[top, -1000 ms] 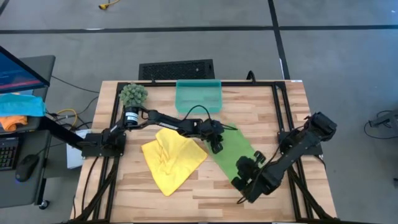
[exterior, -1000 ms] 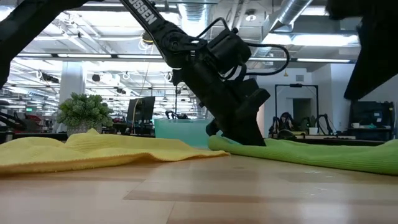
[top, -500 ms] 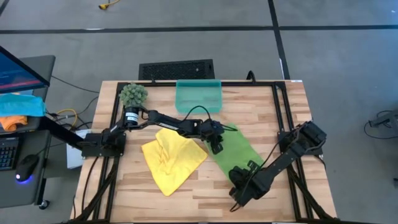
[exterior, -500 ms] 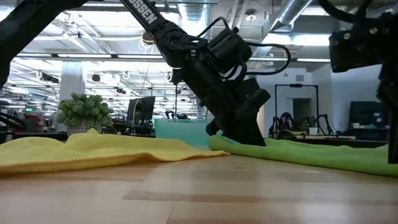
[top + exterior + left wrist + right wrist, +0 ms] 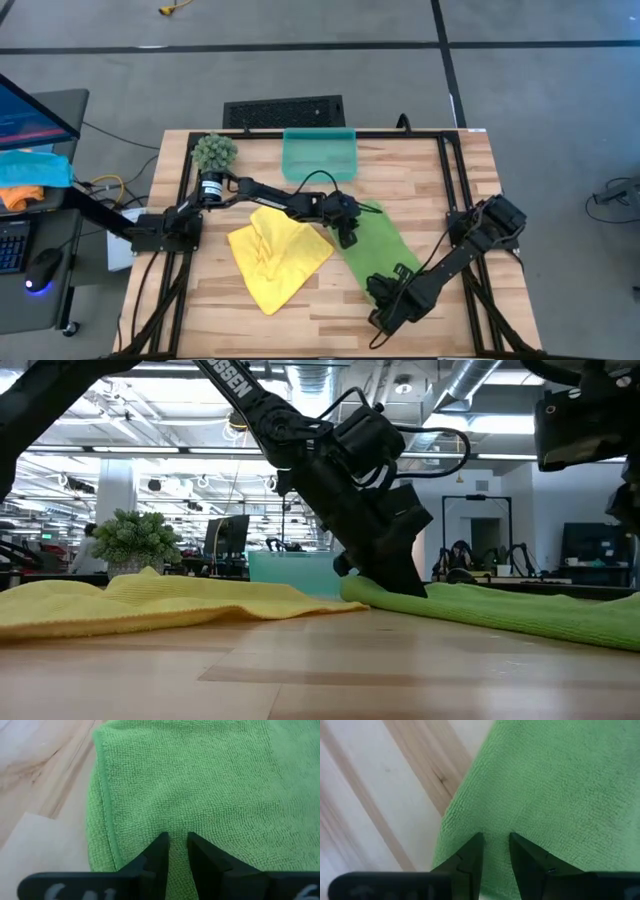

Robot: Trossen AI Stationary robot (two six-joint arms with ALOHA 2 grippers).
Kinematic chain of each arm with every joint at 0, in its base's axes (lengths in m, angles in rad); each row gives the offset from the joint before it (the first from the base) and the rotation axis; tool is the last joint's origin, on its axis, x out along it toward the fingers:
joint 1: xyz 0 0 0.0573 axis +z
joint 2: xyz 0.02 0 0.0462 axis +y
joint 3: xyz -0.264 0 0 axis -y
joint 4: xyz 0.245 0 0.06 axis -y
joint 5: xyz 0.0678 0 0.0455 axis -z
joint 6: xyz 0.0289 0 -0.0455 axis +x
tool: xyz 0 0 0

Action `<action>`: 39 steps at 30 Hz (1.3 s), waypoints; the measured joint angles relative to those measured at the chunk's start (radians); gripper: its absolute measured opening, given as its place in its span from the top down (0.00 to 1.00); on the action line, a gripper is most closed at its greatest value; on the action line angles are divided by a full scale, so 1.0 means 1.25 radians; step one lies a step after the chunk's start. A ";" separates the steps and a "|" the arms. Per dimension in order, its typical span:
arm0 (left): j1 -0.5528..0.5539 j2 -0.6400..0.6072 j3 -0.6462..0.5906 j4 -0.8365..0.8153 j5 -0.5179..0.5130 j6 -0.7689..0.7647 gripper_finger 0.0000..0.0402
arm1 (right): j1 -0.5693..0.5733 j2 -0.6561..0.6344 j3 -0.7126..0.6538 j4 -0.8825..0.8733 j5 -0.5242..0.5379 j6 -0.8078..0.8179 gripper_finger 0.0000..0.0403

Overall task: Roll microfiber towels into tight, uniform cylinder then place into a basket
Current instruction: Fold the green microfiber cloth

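Your right gripper point(image 5: 385, 291) has slid onto the green towel's point(image 5: 375, 248) near end, mid-frame; both grippers' fingers rest on the cloth. Left gripper point(image 5: 346, 232) rests on the far end. You can roll now.

Light is even and bright from overhead. In the low view, ceiling lights point(image 5: 330, 430) glare across the upper frame, leaving the left arm point(image 5: 340, 480) a dark silhouette. The wooden table point(image 5: 300, 680) blurs in the foreground. Both wrist views render the green towel point(image 5: 200, 785) weave sharply, with soft shadows.
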 joint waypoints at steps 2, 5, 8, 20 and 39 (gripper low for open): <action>0.000 -0.007 -0.001 -0.008 0.002 0.019 0.83 | 0.001 -0.011 -0.001 -0.011 0.018 0.000 0.71; 0.000 -0.027 -0.004 -0.038 0.000 0.045 0.83 | 0.002 -0.037 -0.001 -0.036 0.066 0.000 0.71; 0.000 -0.045 -0.005 -0.063 -0.009 0.068 0.83 | 0.008 -0.066 0.000 -0.058 0.116 0.006 0.71; -0.038 -0.084 -0.002 -0.159 -0.155 0.118 0.83 | 0.028 -0.197 0.001 -0.192 0.363 0.007 0.71; -0.188 -0.349 -0.100 -0.551 -0.611 -0.067 0.83 | -0.136 -0.279 0.001 -0.386 0.473 -0.033 0.71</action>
